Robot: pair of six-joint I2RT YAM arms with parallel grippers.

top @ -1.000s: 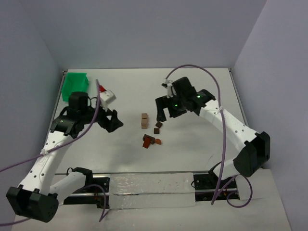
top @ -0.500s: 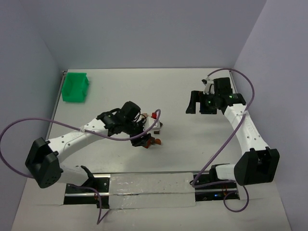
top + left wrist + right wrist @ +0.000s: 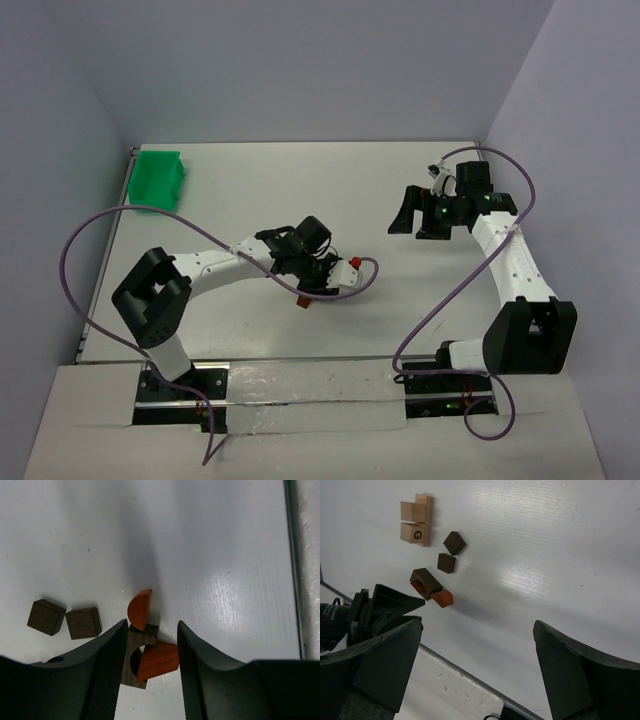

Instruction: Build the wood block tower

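Pick-up, I judge: left tool (image 3: pixel 151 626) straddles the dark arch block (image 3: pixel 132 642) mid-frame, grip unclear; right tool (image 3: pixel 418 222) gapes. Next calls for a square squeeze, then lifting

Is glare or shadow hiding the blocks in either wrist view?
Left wrist: soft shadow falls over the orange block, which is sharp; glare sits right of it. Right wrist: glare streak on the table clear of the blocks, all in focus.

Light tan blocks (image 3: pixel 417 520) lie flat and touching; one is marked G. Two dark brown cubes (image 3: pixel 83 623) lie near them. A dark brown arch block (image 3: pixel 425 578) touches a reddish-brown half-round and an angular reddish-brown block.
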